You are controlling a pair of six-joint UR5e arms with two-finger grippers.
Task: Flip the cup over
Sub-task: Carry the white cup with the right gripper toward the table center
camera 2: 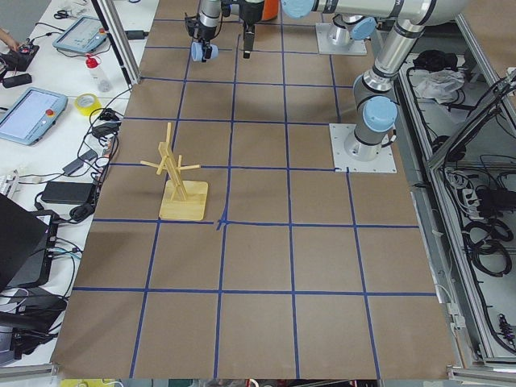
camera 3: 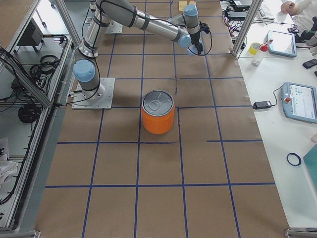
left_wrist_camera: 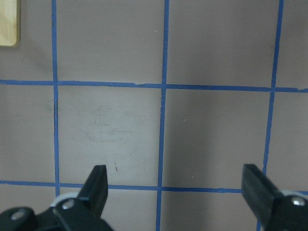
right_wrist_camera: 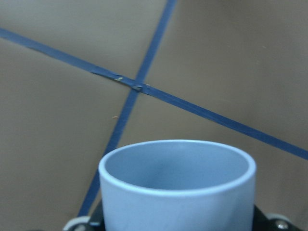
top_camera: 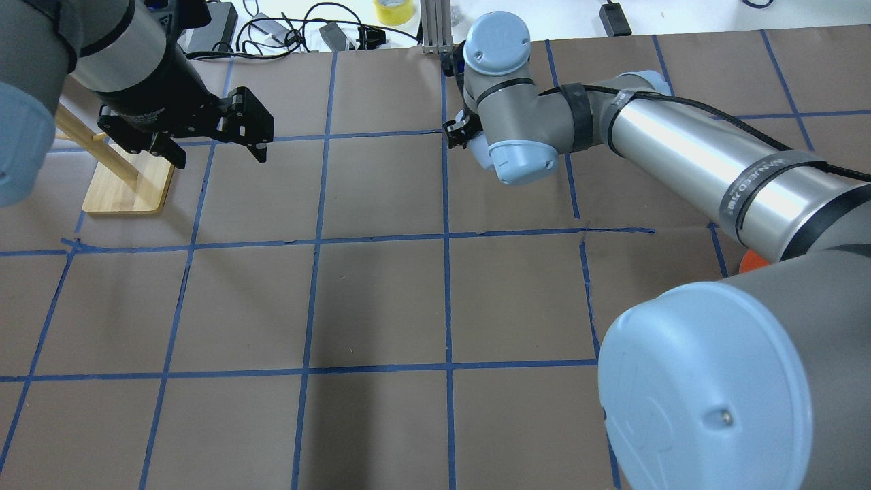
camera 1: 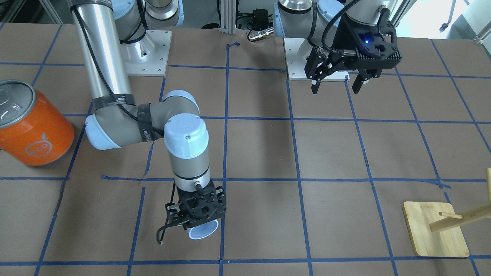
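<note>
The pale blue-white cup point(camera 1: 204, 230) is held in my right gripper point(camera 1: 197, 216), low over the table near its far edge. Its open rim points sideways. In the right wrist view the cup point(right_wrist_camera: 178, 187) fills the lower frame with its mouth open sideways, and the fingers are mostly hidden behind it. It shows small in the exterior left view point(camera 2: 199, 51). My left gripper point(camera 1: 337, 82) is open and empty, held above the table near its base. Its fingers point(left_wrist_camera: 98, 185) stand wide apart over bare table.
A big orange can with a silver top point(camera 1: 32, 126) stands on the table on the right arm's side point(camera 3: 158, 111). A wooden peg rack on a square base point(camera 1: 435, 230) stands on the left arm's side point(top_camera: 129, 184). Blue tape lines grid the brown table.
</note>
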